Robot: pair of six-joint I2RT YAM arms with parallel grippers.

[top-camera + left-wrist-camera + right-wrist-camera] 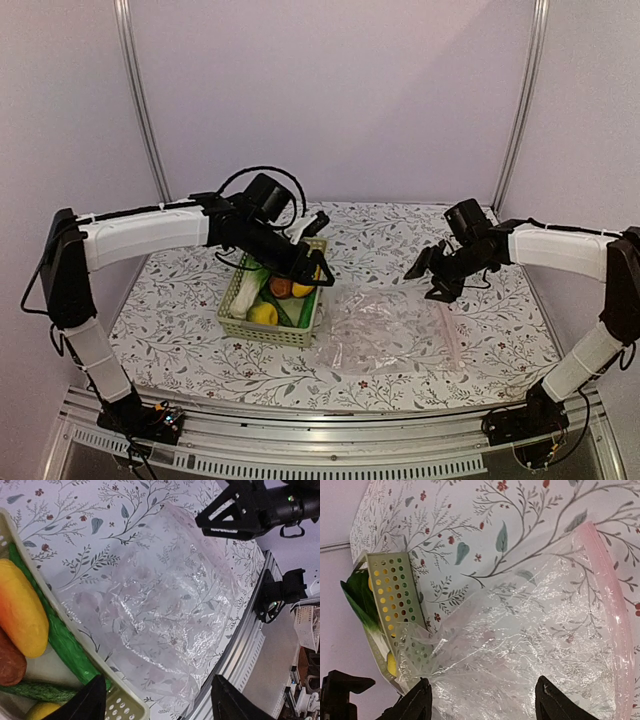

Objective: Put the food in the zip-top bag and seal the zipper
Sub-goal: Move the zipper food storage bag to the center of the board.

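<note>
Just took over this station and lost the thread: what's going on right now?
The left gripper hovers open over the green basket, where the food lies. The right gripper hangs open above the clear bag, which lies flat and empty beside the basket. Neither holds anything; nothing is bagged yet.

From above and behind the two arm bases [150,420], the overhead camera looks down and forward over the whole worktop [180,300] to the back wall [330,100]. It sits far enough off to take in the basket [262,335] and the bag [390,330] together.

The left wrist camera hangs close above the basket's right rim, facing across the bag toward the worktop's near right corner. The left pincer [159,692] shows at the bottom of that frame and the right pincer [227,517] at the top.

The right wrist camera sits close over the bag, facing left toward the basket. Both wrist views share the bag and the basket's wall.
</note>
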